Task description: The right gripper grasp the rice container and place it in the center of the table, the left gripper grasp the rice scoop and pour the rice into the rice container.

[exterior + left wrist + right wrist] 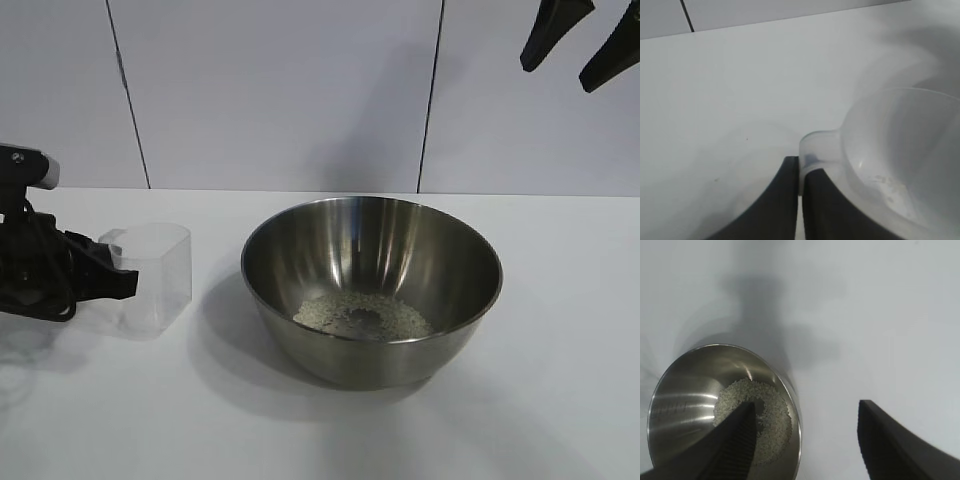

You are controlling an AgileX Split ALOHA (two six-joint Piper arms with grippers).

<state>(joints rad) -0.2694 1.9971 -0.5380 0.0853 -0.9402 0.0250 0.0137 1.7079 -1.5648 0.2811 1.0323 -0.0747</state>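
One rice container [372, 290], one rice scoop [155, 275], two grippers.

One steel bowl [372, 285], one plastic scoop [155, 275] (clear), two end effectors

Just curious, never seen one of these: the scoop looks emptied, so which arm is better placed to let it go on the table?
Left, probably. Its end effector is shut on the rice scoop, low at the table. The right end effector hangs open, high above the steel mixing bowl.
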